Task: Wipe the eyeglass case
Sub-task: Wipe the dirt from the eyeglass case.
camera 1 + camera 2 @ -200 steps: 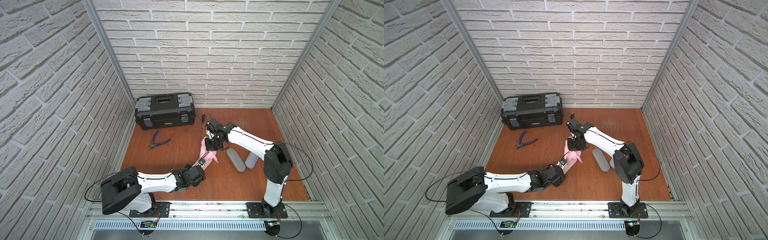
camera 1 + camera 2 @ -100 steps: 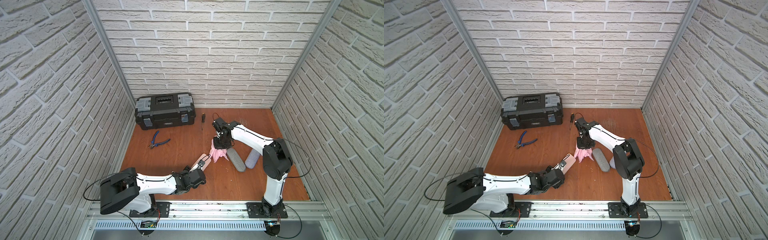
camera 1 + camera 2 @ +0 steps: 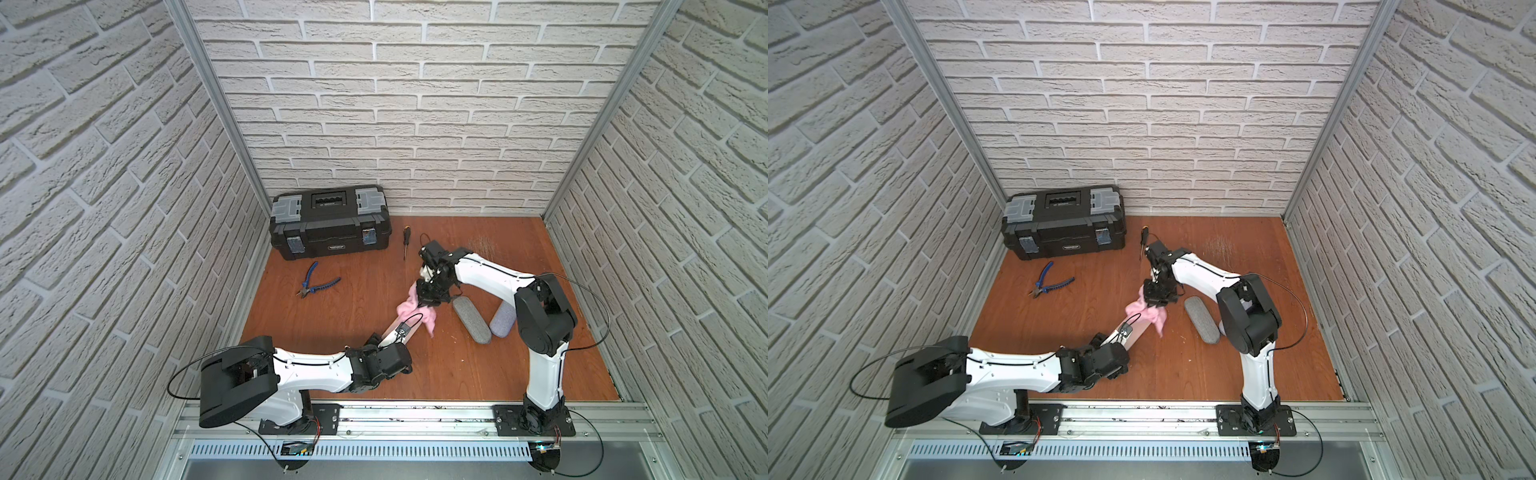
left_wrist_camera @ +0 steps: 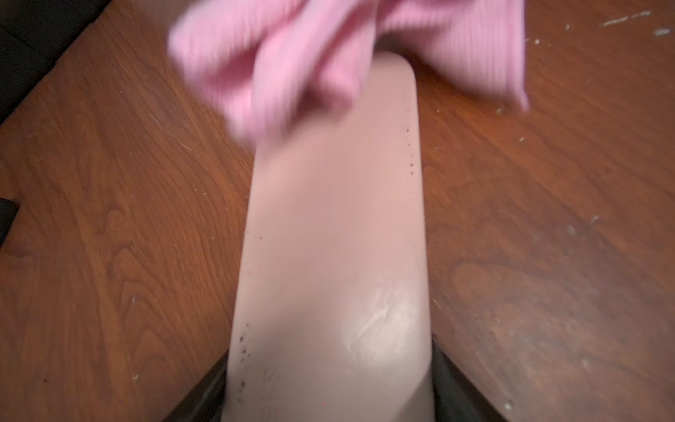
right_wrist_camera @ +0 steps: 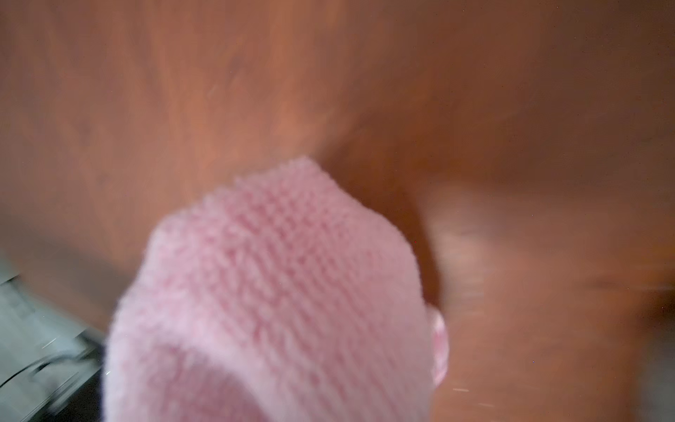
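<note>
The left gripper (image 3: 388,338) is gripping the near end of the beige-pink eyeglass case (image 4: 332,237), mid wooden table (image 3: 332,316). The right gripper (image 3: 430,297), pinched tight on the pink cloth (image 3: 409,307), is pressing it onto the case's far end.

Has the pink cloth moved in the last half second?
Yes: pink cloth shifted away from the dark grey case, back over the eyeglass case's tip.

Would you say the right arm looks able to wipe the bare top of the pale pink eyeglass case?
Probably yes: the right end effector holds the pink knitted cloth at the far end of the pale pink eyeglass case, whose top lies uncovered.
</note>
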Robot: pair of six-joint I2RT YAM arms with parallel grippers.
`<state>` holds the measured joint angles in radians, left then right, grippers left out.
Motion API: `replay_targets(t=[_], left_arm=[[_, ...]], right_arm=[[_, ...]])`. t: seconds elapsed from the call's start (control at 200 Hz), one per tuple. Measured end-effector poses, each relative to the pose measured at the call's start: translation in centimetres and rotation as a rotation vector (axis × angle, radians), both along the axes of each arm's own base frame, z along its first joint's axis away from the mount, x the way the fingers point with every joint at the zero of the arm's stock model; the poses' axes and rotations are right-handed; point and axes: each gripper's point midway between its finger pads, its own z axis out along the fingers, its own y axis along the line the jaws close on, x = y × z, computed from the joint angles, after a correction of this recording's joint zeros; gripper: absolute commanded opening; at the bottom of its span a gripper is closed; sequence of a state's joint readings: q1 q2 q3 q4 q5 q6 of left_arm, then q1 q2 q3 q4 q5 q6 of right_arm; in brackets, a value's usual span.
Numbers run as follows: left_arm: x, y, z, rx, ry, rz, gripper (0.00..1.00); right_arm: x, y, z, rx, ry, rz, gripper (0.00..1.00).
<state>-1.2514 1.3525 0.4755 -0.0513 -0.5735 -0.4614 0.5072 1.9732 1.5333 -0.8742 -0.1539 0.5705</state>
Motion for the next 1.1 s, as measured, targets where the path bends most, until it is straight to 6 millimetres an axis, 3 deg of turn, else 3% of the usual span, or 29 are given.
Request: replay_targets(t=[0.07,0.14,0.21,0.315,0.435,0.53,0.61,0.675,0.785,0.91,1.015,1.1], left_arm=[[-0.3,0.0,0.1,0.025,-0.025,-0.012,0.38],[-0.6,0.0,0.1,0.066,-0.054,-0.028,0.38],[-0.7,-0.3,0.2,0.11,-0.084,-0.037,0.38],[-0.8,-0.9,0.5,0.177,-0.129,-0.042,0.38],[-0.9,-1.4,0.6,0.235,-0.167,-0.034,0.39],[-1.0,-1.4,0.5,0.258,-0.181,-0.018,0.39],[-1.1,-1.3,0.4,0.254,-0.182,-0.005,0.38],[-1.2,-1.3,0.4,0.247,-0.179,0.002,0.38],[-1.4,-1.7,0.3,0.232,-0.17,-0.007,0.37],[-1.8,-2.2,0.3,0.224,-0.162,-0.032,0.37],[-1.6,-1.5,0.4,0.241,-0.177,-0.017,0.37],[-1.5,-1.1,0.4,0.249,-0.183,-0.014,0.37]], right_arm=[[2.2,-2.8,1.9,-0.142,-0.091,0.012,0.02],[2.9,-2.5,4.0,-0.207,-0.159,0.077,0.02],[2.2,0.4,6.1,-0.204,-0.2,0.181,0.02],[-0.9,7.4,7.4,-0.095,-0.196,0.363,0.02],[-6.5,13.6,5.7,0.076,-0.064,0.515,0.02],[-9.9,14.9,3.5,0.175,0.068,0.539,0.02],[-10.7,14.1,1.4,0.224,0.15,0.499,0.02],[-9.9,13.0,0.2,0.289,0.184,0.433,0.02],[-7.2,9.7,-1.0,0.341,0.19,0.307,0.02],[-2.7,4.5,-2.2,0.154,0.078,0.194,0.02],[-0.5,0.1,-1.4,-0.068,-0.002,0.142,0.02],[0.7,0.5,1.2,-0.106,-0.065,0.162,0.02]])
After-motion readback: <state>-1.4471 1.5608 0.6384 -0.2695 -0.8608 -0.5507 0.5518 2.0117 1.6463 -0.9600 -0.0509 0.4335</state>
